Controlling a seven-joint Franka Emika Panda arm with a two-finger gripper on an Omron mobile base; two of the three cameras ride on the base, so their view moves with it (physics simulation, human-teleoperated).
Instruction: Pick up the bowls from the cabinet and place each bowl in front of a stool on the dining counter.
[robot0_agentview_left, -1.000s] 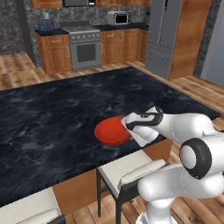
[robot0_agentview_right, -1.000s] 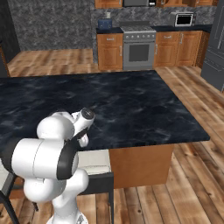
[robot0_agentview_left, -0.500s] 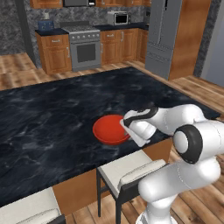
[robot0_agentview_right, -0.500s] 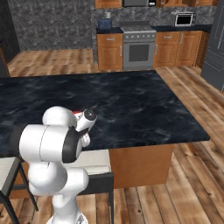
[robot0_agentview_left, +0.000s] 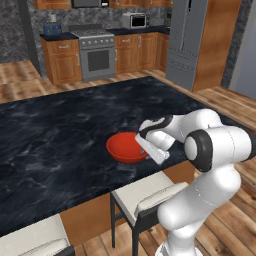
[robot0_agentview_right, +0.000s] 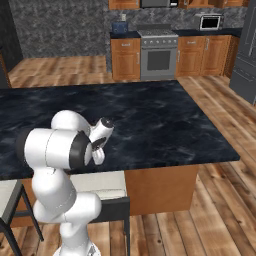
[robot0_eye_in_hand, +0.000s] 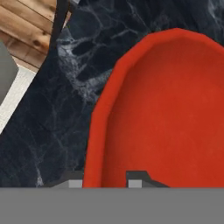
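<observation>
The glossy red bowl (robot0_agentview_left: 127, 147) sits on the black marble tabletop (robot0_agentview_left: 60, 135) near its front edge, directly behind a white-cushioned stool (robot0_agentview_left: 145, 196). Over the last second the bowl has stayed in about the same place on the tabletop, while the arm's elbow has swung higher, and the hand has stayed at the bowl's right rim.

In the hand view the gripper (robot0_eye_in_hand: 105, 177) straddles the near rim of the red bowl (robot0_eye_in_hand: 166, 109), one fingertip outside the wall and one inside, standing open around the rim. In the left base view the gripper (robot0_agentview_left: 144, 145) meets the bowl's right side, and its fingertips are hidden behind the white hand.

In the right base view the arm's shoulder and elbow hide the bowl, and the gripper's tips cannot be made out. A second stool (robot0_agentview_left: 35, 240) is cut off at the lower left corner. The hand view cuts off the bowl's right side.
</observation>
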